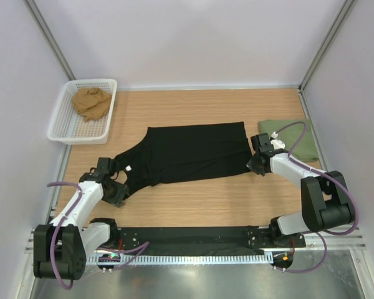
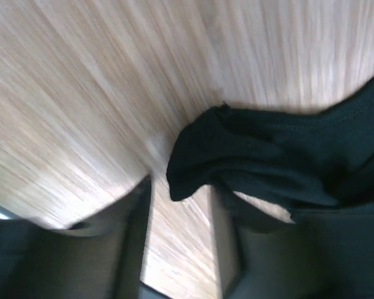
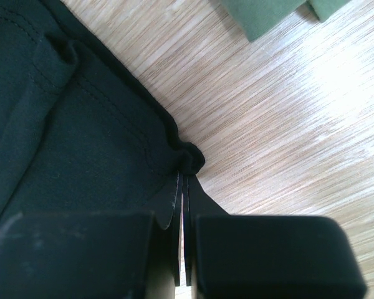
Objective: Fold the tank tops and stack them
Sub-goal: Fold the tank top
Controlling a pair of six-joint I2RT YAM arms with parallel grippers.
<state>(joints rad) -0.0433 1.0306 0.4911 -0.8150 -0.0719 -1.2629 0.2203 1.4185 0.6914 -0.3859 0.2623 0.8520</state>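
We are pinching the hem corner of the soft black cloth tank top point(image 1: 196, 152), spread on the wooden table point(image 1: 193, 208), in the closed right gripper point(image 3: 182, 187). The left gripper point(image 2: 179, 202) is gaping at a shoulder strap, so we are wanting that corner clamped before lifting both evenly.

The black tank top point(image 1: 196, 152) lies spread flat mid-bench, its hem toward 3 o'clock and its straps bunched toward 8 o'clock. The green tank top point(image 1: 285, 142) lies folded near it, at its 3 o'clock.
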